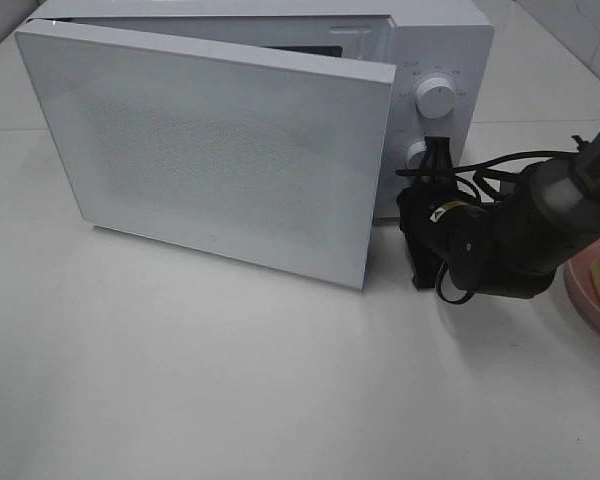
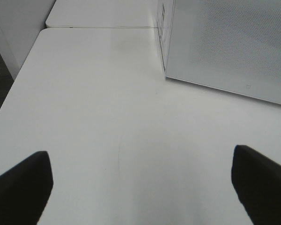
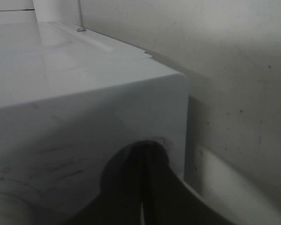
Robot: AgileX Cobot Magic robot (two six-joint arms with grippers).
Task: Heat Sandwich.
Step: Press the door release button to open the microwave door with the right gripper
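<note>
Well away from the microwave [image 1: 220, 150], left gripper [image 2: 140, 157] gapes empty over the white table [image 1: 230, 390]; right gripper [image 3: 146, 150] sits closed at its panel.

The left pincer [image 2: 140, 187] hangs above the white bench [image 2: 98, 93], its two dark fingers [image 2: 23, 187] spread wide. A white microwave [image 2: 225, 42] with a dotted door panel sits on the bench, well apart from both fingers.

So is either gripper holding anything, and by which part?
Nothing is held. The left gripper is open above the table; the right gripper is shut, empty, at the microwave control panel.
</note>
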